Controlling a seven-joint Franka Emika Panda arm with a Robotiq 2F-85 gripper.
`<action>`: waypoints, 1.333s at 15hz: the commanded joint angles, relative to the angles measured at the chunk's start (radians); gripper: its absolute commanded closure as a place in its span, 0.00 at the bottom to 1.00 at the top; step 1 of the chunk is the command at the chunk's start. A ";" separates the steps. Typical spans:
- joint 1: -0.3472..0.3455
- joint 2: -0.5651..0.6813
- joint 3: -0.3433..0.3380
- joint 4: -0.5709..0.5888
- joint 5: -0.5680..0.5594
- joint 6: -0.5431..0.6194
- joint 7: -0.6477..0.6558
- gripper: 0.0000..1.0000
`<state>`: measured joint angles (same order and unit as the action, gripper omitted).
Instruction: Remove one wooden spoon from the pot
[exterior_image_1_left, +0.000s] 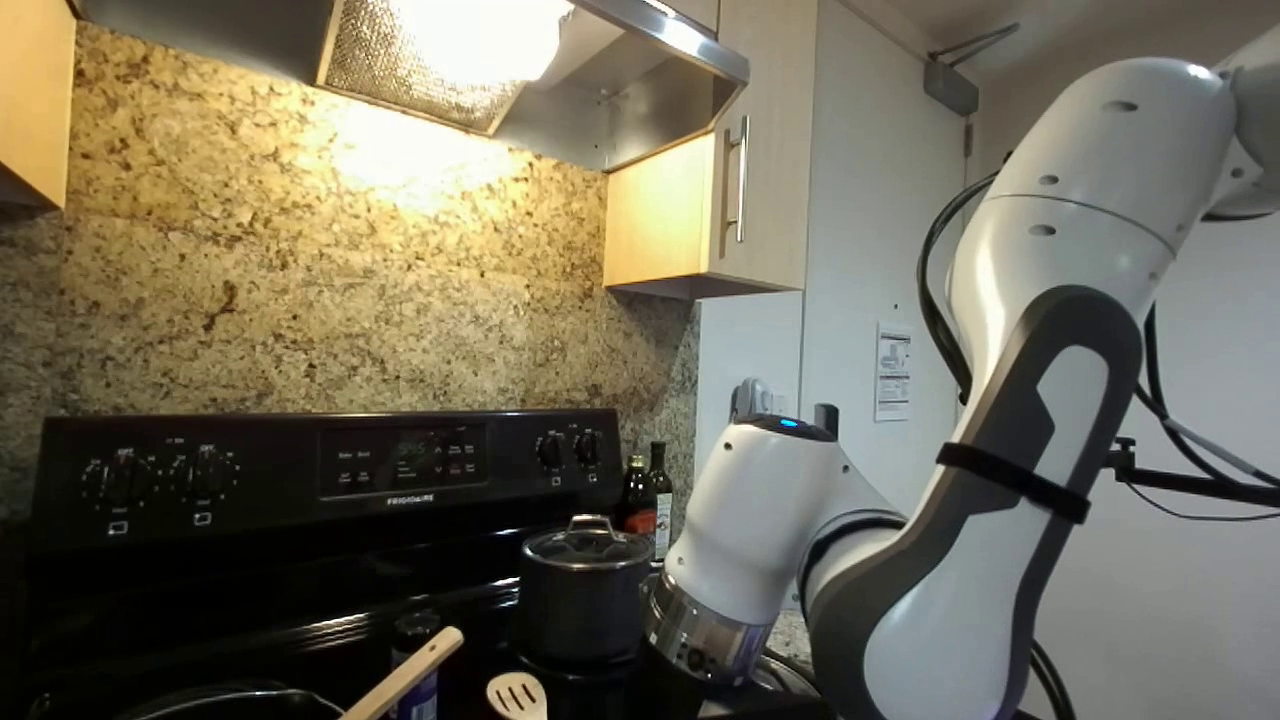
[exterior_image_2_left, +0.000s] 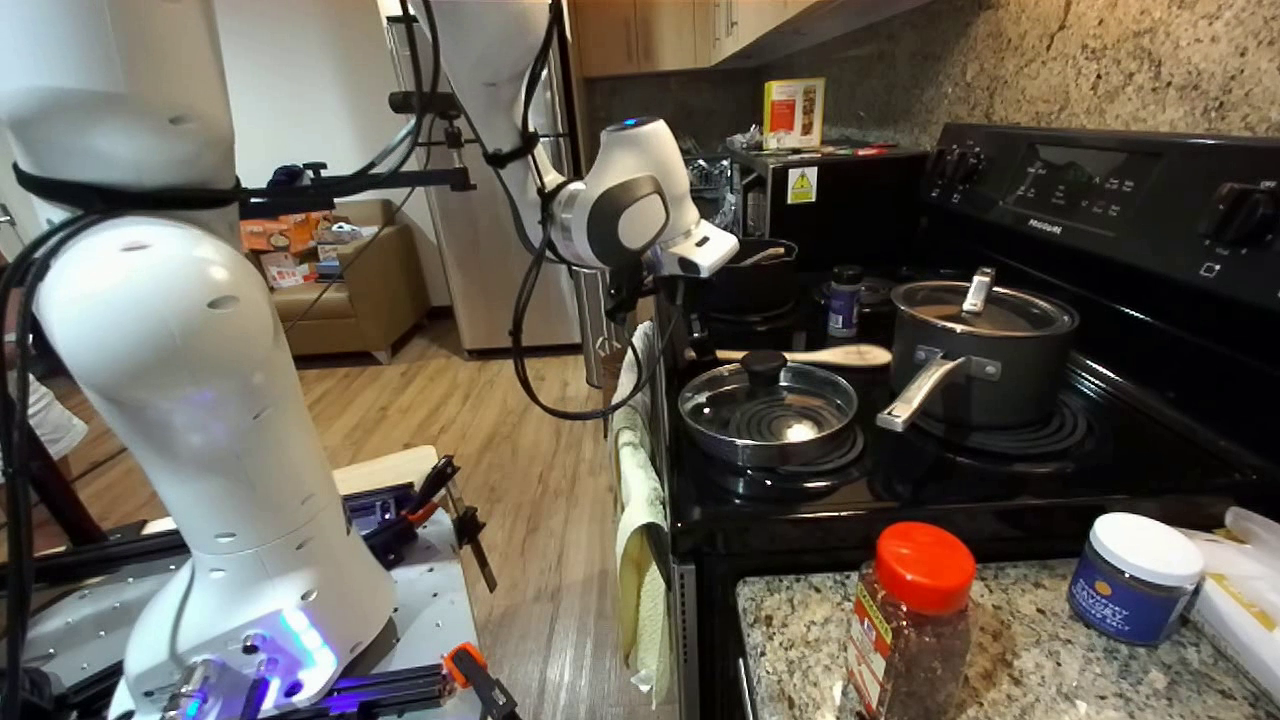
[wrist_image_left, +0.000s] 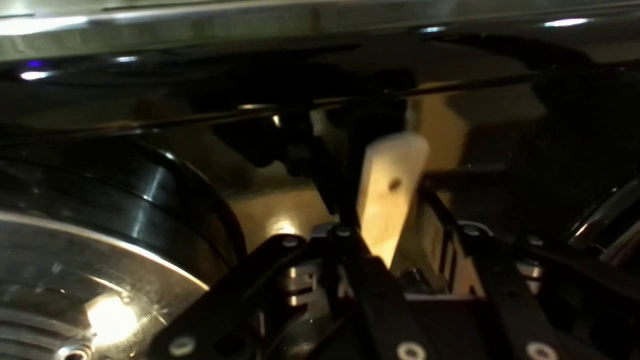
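The wooden spoon (exterior_image_2_left: 840, 356) lies level over the stove in an exterior view, its oval head beside the steel pot and its handle running to my gripper (exterior_image_2_left: 703, 340). Its slotted head (exterior_image_1_left: 518, 697) shows at the bottom of an exterior view. In the wrist view its pale handle end (wrist_image_left: 390, 192), with a small hole, stands between my fingers (wrist_image_left: 387, 215), close to the left finger, with a gap to the right one. My gripper is open around it. The dark pot (exterior_image_1_left: 230, 692) is partly in view, also at the back (exterior_image_2_left: 745, 285); another wooden utensil (exterior_image_1_left: 405, 672) leans in it.
A lidded steel pot (exterior_image_2_left: 985, 365) stands on a rear burner. A glass-lidded pan (exterior_image_2_left: 770, 450) is on the burner near my gripper. A spice jar (exterior_image_2_left: 844, 300) stands behind the spoon. A red-capped jar (exterior_image_2_left: 915, 620) and a white-capped jar (exterior_image_2_left: 1135, 580) are on the counter.
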<state>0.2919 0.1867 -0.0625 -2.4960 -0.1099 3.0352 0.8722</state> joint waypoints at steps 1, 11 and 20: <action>0.069 0.002 -0.074 0.000 -0.073 0.014 0.092 0.33; 0.268 -0.196 -0.237 0.028 -0.447 -0.345 0.230 0.00; 0.006 -0.518 0.213 -0.007 -0.384 -0.652 -0.046 0.00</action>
<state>0.3489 -0.2279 0.0777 -2.4639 -0.5524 2.4177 0.9813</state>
